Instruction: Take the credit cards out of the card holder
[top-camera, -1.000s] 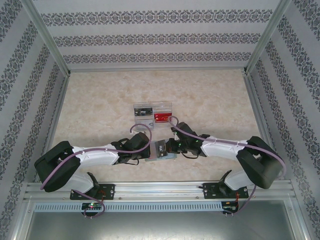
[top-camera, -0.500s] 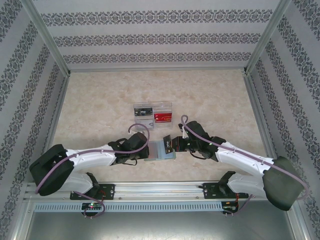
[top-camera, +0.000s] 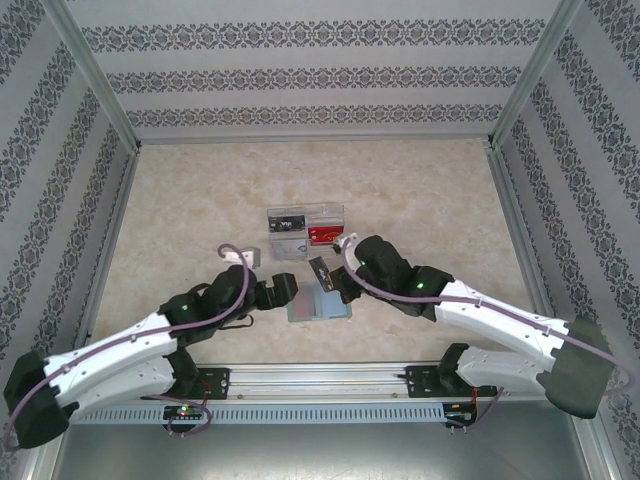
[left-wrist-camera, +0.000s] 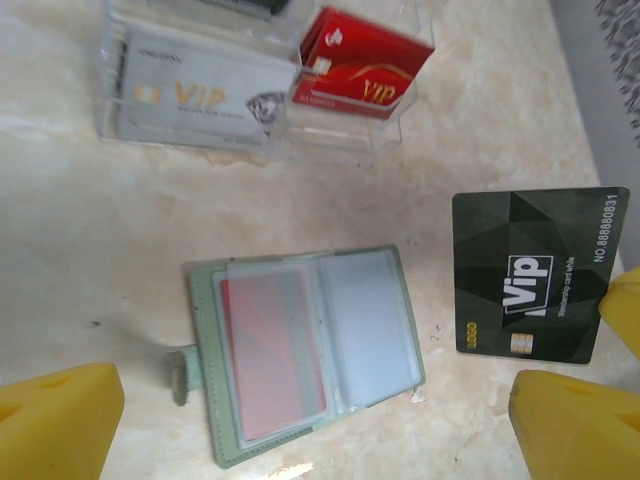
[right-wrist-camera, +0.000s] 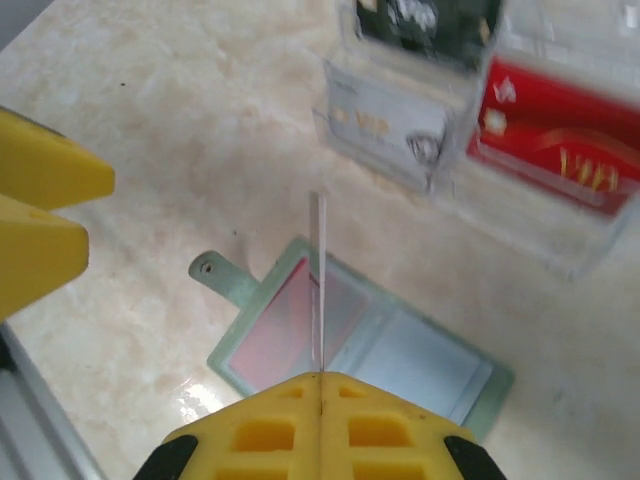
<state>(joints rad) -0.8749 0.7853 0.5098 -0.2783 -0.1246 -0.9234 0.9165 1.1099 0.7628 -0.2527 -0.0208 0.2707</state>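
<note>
Holder open on surface, red card pocketed; right pincer clenched on black card at holder's 12 o'clock; left pincer released.

Five credit cards are counted, two black, two red, one silver; one card holder; one clear tray.

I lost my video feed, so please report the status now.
Left gripper open, near card holder. Right gripper shut on black card. Red card in its pocket.
</note>
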